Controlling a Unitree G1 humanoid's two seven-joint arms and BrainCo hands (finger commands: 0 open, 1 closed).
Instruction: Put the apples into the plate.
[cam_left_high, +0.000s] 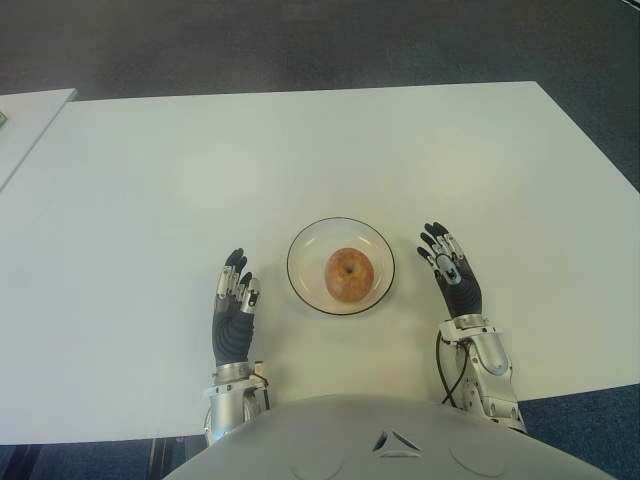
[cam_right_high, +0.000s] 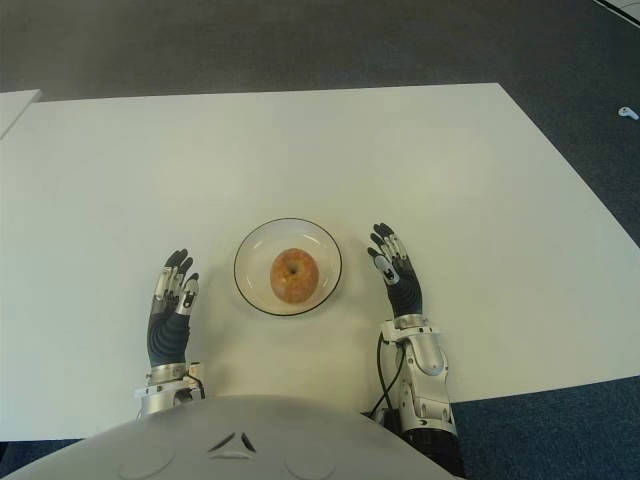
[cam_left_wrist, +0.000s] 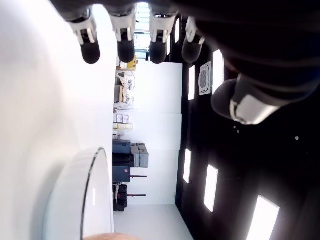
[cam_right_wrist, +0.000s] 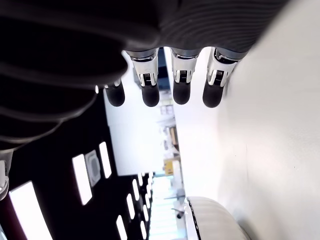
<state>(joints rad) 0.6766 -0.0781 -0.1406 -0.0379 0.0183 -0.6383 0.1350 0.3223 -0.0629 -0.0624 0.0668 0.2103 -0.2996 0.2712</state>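
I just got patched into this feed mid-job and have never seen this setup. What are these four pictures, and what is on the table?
This is a humanoid robot with two many-fingered hands. The two wide pictures come from its head camera, looking down at a white table. The other two come from cameras on its wrists, looking along each hand's fingers. On the table sits a clear plate with one apple in it. The left hand shows left of the plate, the right hand right of it. Both have their fingers extended and hold nothing. No other apple is in view.
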